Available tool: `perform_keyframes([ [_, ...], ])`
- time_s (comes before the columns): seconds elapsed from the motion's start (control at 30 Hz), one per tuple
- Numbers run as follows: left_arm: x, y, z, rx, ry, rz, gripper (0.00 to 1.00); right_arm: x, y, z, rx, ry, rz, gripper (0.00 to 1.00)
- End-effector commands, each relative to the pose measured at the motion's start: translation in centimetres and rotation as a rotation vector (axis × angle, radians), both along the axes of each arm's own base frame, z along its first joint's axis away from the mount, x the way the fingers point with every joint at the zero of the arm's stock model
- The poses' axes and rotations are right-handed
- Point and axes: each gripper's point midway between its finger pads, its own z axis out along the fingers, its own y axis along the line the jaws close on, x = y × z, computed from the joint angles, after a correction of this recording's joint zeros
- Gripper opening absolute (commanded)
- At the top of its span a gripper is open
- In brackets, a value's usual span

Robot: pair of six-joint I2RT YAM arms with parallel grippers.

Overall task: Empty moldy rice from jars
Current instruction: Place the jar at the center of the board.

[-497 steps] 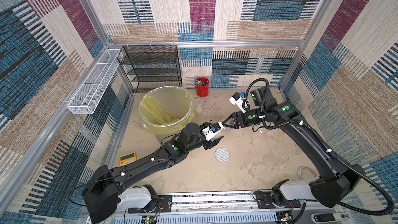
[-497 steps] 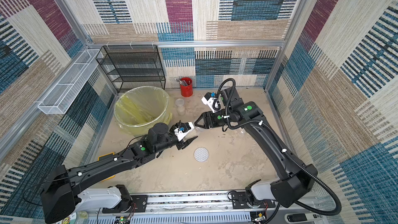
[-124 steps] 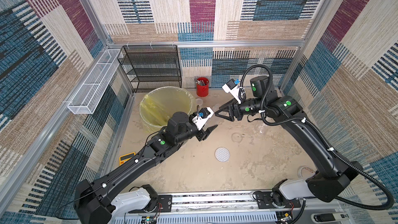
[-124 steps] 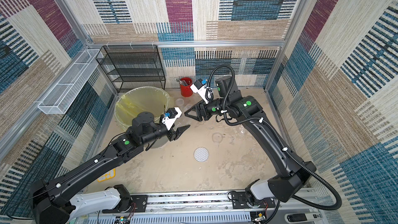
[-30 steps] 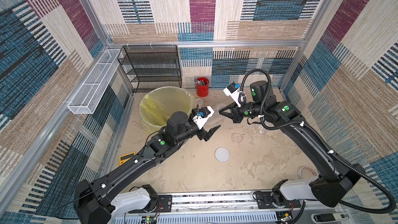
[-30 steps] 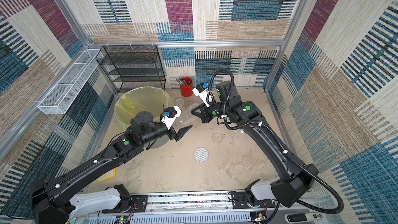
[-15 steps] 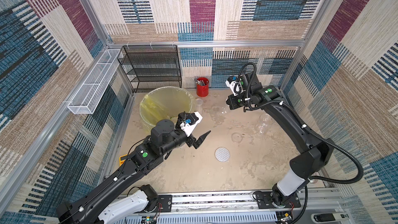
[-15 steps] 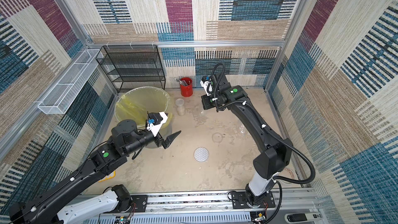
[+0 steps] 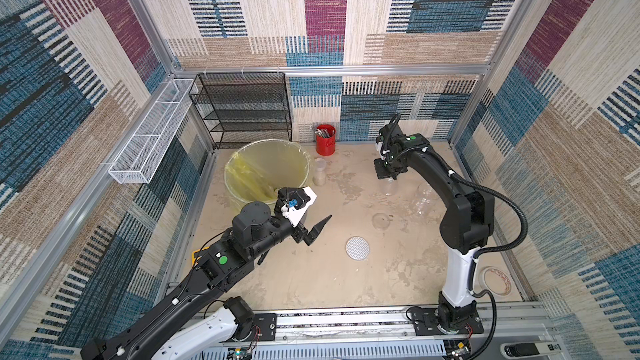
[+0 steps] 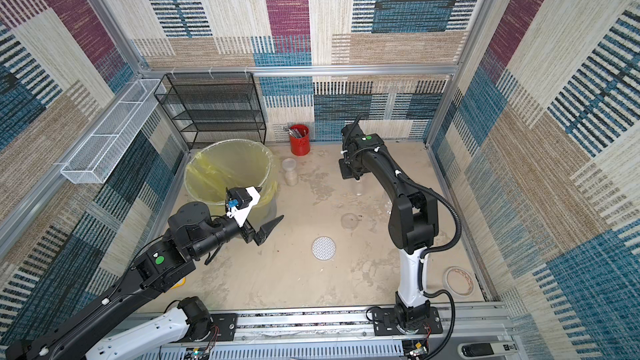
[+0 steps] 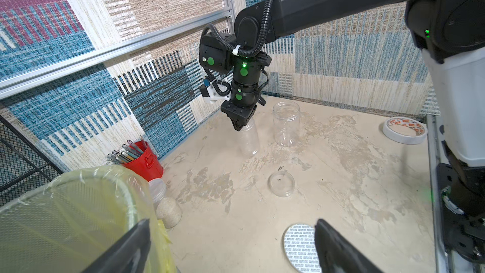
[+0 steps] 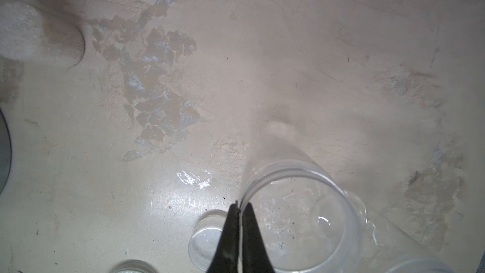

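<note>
Left claw pulled back, spread, right claw pinching jar rim

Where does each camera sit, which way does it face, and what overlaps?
Top views: overhead, facing down at both arms, bin, rice jar.
Left wrist: on left arm, facing across table; open left gripper, right arm.
Right wrist: looks straight down; right gripper grips empty jar at rim.
Shared: both wrist views show that jar.
</note>
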Motion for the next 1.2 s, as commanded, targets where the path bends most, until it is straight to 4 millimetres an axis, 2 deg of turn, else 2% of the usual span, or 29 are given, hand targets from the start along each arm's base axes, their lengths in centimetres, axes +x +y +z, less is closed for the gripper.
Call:
perform_keyframes([
  [0.0, 0.0, 0.1, 0.1, -0.01, -0.004, 0.002, 0.99, 0.4, -1.4, -0.5, -0.045, 0.018, -0.03, 0.0],
  [0.4, 0.2, -0.2, -0.1, -0.016, 0.001, 0.003, 0.99, 1.6, -1.9, -1.2, -0.004, 0.022, -0.031, 0.0],
  [0.73, 0.2, -0.4, -0.5, -0.007, 0.009, -0.005, 0.99, 2.1, -2.3, 0.4, 0.035, -0.045, -0.04, 0.0],
  [1.17, 0.3, -0.7, -1.0, 0.002, 0.022, -0.012, 0.99, 2.2, -0.9, -0.4, 0.117, -0.032, -0.013, 0.0],
])
